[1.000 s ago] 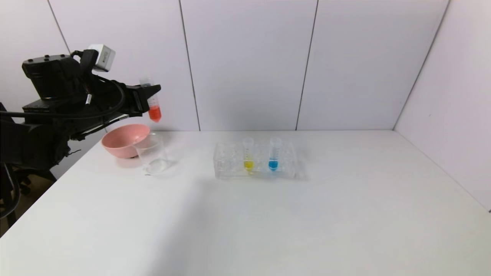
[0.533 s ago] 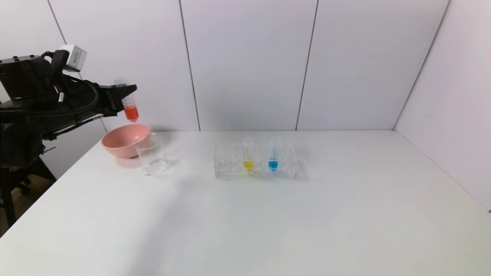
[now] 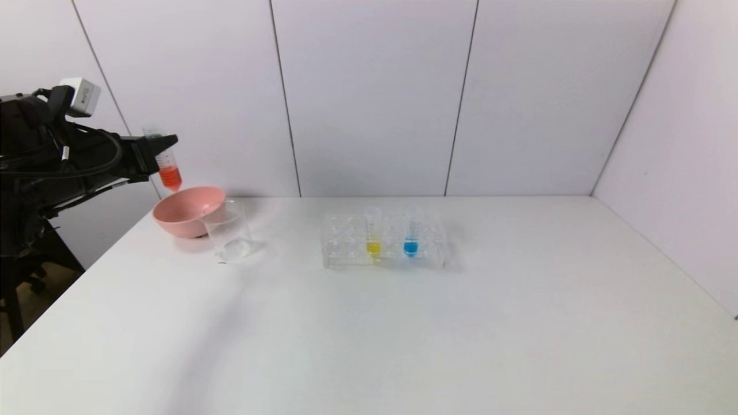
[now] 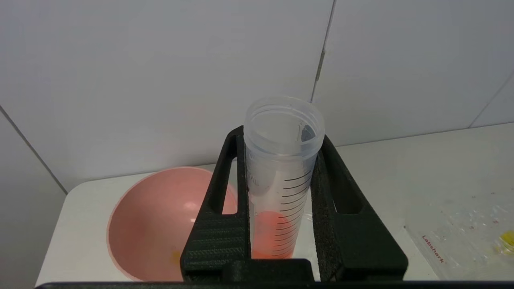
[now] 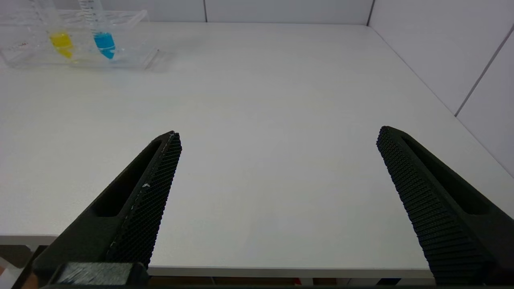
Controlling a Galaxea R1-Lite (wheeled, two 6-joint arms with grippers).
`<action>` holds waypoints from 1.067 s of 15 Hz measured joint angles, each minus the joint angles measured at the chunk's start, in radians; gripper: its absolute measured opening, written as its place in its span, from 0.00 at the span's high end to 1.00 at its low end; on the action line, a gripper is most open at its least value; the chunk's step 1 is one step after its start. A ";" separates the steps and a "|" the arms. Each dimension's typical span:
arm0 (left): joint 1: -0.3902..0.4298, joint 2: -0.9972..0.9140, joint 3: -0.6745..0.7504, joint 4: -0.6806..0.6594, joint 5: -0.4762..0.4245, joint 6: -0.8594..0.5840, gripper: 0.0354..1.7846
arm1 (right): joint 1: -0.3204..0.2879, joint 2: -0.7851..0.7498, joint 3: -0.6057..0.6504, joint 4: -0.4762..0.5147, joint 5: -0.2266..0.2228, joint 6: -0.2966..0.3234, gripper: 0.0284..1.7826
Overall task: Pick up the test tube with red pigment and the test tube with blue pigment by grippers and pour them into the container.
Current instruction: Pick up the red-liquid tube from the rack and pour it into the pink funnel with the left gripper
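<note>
My left gripper [image 3: 163, 151] is shut on the test tube with red pigment [image 3: 168, 170], holding it upright in the air at the far left, above the left rim of the pink bowl. In the left wrist view the gripper [image 4: 281, 140] clamps the tube [image 4: 277, 200] between both fingers. The container [image 3: 226, 231], a clear beaker, stands on the table to the right of and below the tube. The test tube with blue pigment [image 3: 411, 233] stands in the clear rack [image 3: 346, 245], also seen in the right wrist view [image 5: 101, 34]. My right gripper [image 5: 279, 138] is open over the table's front edge, out of the head view.
A pink bowl [image 3: 185, 212] sits just behind and left of the beaker, also in the left wrist view [image 4: 160, 224]. A tube with yellow liquid [image 3: 373, 233] stands in the rack left of the blue one. White walls close off the back and right of the table [image 3: 403, 334].
My left gripper has carried the red tube to the left and slightly down, from above the beaker to above the bowl's left rim. Everything on the table stays in place.
</note>
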 joint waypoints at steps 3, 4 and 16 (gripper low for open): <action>0.033 0.009 0.002 0.000 -0.032 0.000 0.76 | 0.000 0.000 0.000 0.000 0.000 0.000 0.00; 0.037 0.012 0.002 0.001 -0.036 0.000 0.76 | 0.000 0.000 0.000 0.000 0.000 0.000 0.00; 0.040 0.007 0.002 0.001 -0.064 0.001 0.76 | 0.000 0.000 0.000 0.000 0.000 0.000 0.00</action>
